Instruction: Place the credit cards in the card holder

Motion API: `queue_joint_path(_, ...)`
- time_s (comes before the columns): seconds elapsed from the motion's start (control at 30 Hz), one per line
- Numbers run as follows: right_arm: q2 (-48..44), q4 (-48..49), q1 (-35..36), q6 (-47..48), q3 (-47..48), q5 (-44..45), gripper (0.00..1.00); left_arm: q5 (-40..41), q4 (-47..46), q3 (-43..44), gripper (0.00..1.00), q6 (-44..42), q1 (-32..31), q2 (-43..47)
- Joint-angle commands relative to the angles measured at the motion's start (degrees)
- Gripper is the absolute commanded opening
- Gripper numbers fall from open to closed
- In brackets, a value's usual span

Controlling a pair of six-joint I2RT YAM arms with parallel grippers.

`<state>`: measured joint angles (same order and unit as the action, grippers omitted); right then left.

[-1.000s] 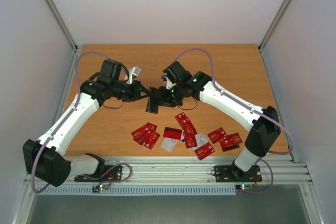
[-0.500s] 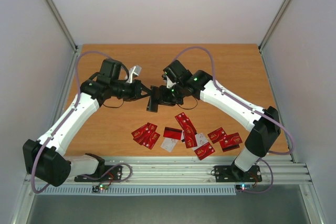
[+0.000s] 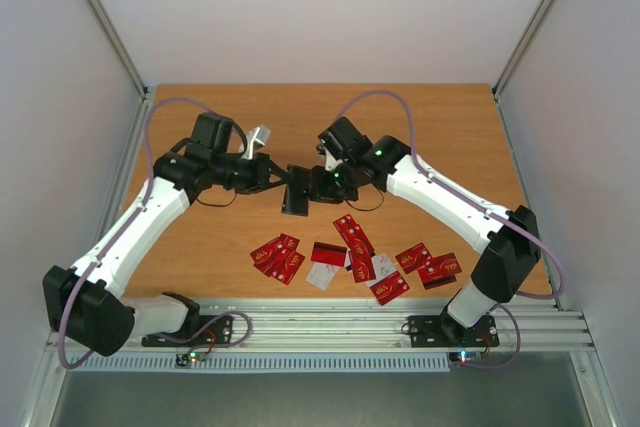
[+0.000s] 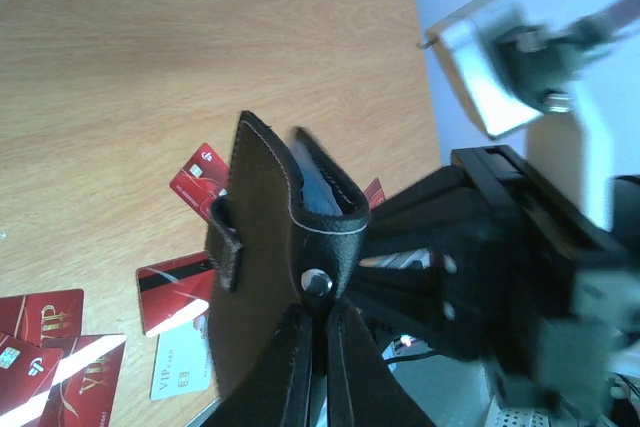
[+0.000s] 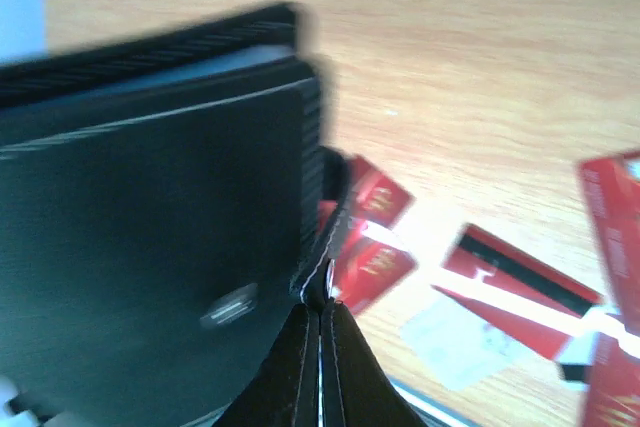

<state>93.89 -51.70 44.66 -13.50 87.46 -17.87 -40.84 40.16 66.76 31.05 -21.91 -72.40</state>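
The black card holder [image 3: 297, 190] hangs above the table's middle, held between both arms. My left gripper [image 3: 278, 178] is shut on its snap end; in the left wrist view the fingertips [image 4: 318, 315] pinch just below the metal snap, and the card holder [image 4: 262, 247] gapes open at the top. My right gripper [image 3: 314, 185] is shut on a thin edge of the card holder [image 5: 150, 247], its fingers [image 5: 320, 309] pressed together on it. The credit cards [image 3: 345, 255], mostly red, lie scattered on the wood near the front edge. No card is in either gripper.
The red cards [image 4: 45, 327] and a white card [image 4: 180, 377] lie under the holder in the left wrist view. A metal rail [image 3: 330, 327] runs along the table's front edge. Grey walls enclose the left, right and back sides.
My right gripper has shut on the card holder's edge. The right arm has shifted slightly to the right, and the holder has moved a little with it. The left arm has stayed put.
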Motion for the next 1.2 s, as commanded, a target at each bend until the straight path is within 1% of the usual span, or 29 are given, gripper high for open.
queue_joint_path(0.0,-2.07,-4.92,-3.04,1.68,-5.02,4.67,0.01,-1.96,-1.95,2.72,0.00,-0.46,0.09,1.39)
queue_joint_path(0.2,-2.20,-5.12,-3.42,2.56,-5.96,4.42,0.01,-1.96,-1.94,2.61,0.00,-0.38,0.11,1.02)
queue_joint_path(0.23,-2.29,-5.72,-3.57,2.82,-5.91,4.38,0.03,-1.96,-1.98,2.66,0.00,-0.31,0.11,0.89)
queue_joint_path(0.27,-2.47,-6.34,-3.90,3.24,-5.90,4.20,0.08,-2.01,-1.84,2.87,0.00,-0.41,0.11,0.81)
queue_joint_path(0.37,-4.60,-7.42,-5.37,4.83,-7.22,3.95,0.12,-1.90,-1.38,3.34,0.00,-0.83,0.11,0.68)
queue_joint_path(0.4,-5.77,-7.14,-6.23,5.47,-8.05,3.22,0.17,-1.88,-1.27,3.57,0.00,-0.93,0.11,0.62)
queue_joint_path(0.47,-8.11,-6.53,-8.05,7.05,-9.47,0.93,0.37,-1.94,-1.08,3.79,0.00,-1.22,0.11,0.43)
queue_joint_path(0.5,-9.24,-6.16,-9.08,7.82,-9.96,-0.70,0.44,-2.08,-1.19,3.89,0.00,-1.33,0.11,0.33)
queue_joint_path(0.53,-10.20,-5.54,-10.05,8.46,-10.48,-2.88,0.50,-2.18,-1.14,4.02,0.00,-1.34,0.11,0.23)
queue_joint_path(0.57,-11.11,-4.73,-11.53,8.89,-11.04,-5.49,0.54,-2.33,-1.18,4.14,0.00,-1.27,0.11,0.16)
queue_joint_path(0.67,-13.98,-0.61,-14.74,9.05,-12.56,-17.35,0.63,-3.15,-1.57,4.39,0.00,-1.41,0.11,-0.17)
queue_joint_path(0.73,-15.47,4.31,-15.69,7.84,-13.30,-24.27,0.69,-4.39,-2.14,4.63,0.00,-1.35,0.11,-0.39)
queue_joint_path(0.83,-16.59,11.02,-15.88,4.03,-13.57,-31.68,0.76,-6.63,-4.21,5.59,0.00,0.38,0.11,-0.84)
queue_joint_path(0.9,-17.06,15.65,-15.84,0.73,-13.59,-34.41,0.82,-8.11,-6.05,6.46,0.00,2.29,0.11,-1.02)
queue_joint_path(0.93,-17.28,17.28,-15.84,-0.66,-13.22,-34.84,0.86,-9.05,-7.39,6.84,0.00,4.23,0.11,-1.07)
queue_joint_path(0.97,-17.39,18.64,-15.96,-1.82,-12.48,-35.02,0.94,-10.06,-8.81,7.27,0.00,5.52,0.11,-0.99)
queue_joint_path(1.0,-17.30,19.39,-16.23,-2.55,-11.57,-35.12,0.98,-11.10,-11.03,7.33,0.00,7.41,0.11,-0.88)
queue_joint_path(1.17,-16.08,19.62,-18.12,-3.90,-5.53,-35.85,0.98,-14.78,-23.10,7.32,0.00,19.28,0.11,-0.53)
